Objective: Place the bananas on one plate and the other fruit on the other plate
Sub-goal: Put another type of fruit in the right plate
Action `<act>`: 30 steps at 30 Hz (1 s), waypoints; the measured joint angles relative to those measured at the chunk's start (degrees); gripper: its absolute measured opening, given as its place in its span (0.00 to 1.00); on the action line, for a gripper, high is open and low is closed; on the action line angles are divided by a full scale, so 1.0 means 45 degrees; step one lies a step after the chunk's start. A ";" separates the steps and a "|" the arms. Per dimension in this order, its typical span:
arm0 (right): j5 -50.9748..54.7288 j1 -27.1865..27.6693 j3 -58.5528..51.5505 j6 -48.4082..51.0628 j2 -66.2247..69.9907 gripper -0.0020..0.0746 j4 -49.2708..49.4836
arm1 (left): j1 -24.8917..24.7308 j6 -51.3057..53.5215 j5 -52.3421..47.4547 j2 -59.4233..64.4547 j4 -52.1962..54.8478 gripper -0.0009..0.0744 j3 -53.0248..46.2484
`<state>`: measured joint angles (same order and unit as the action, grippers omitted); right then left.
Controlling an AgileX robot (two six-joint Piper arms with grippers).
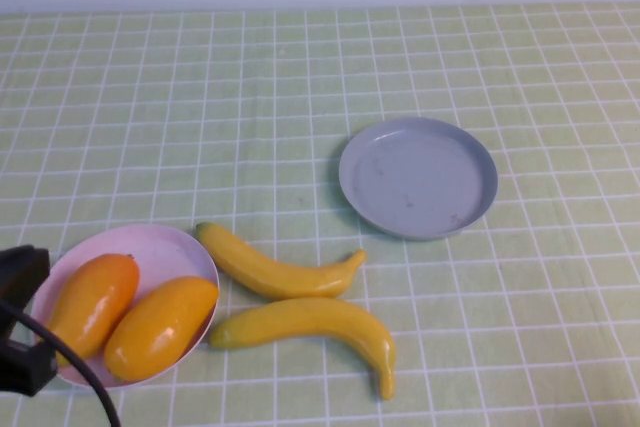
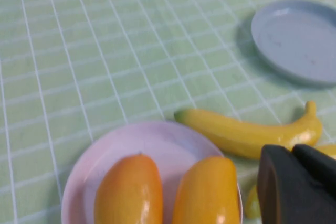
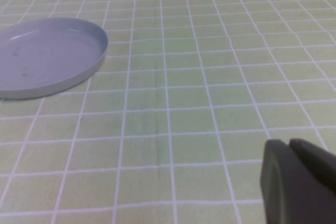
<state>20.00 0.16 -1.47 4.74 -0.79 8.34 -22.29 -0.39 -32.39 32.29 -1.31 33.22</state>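
While both mangoes (image 1: 130,315) sit plated (pink), grippers — left (image 2: 294,187), right (image 3: 299,182) — closed, empty

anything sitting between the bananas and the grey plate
Nothing visible. Both bananas lie on the cloth with bare checks up to the grey plate. Left gripper sits by the pink plate; right gripper is low, right of the grey plate.
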 joint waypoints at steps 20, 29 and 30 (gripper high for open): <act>0.0000 0.0000 0.0000 0.0000 0.0000 0.01 0.0000 | 0.3776 0.0978 0.8361 -0.6588 -0.0165 0.01 -0.7544; 0.0000 0.0000 0.0000 0.0000 0.0000 0.01 0.0000 | 0.3836 0.0742 0.4486 -0.7295 -0.0119 0.01 -0.7689; 0.0000 0.0000 0.0000 0.0000 0.0000 0.01 0.0000 | 0.3836 0.0742 0.4005 -0.7295 -0.0119 0.01 -0.7689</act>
<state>20.00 0.16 -1.47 4.74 -0.79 8.34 -5.03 2.95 -14.37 -0.54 -1.84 -1.38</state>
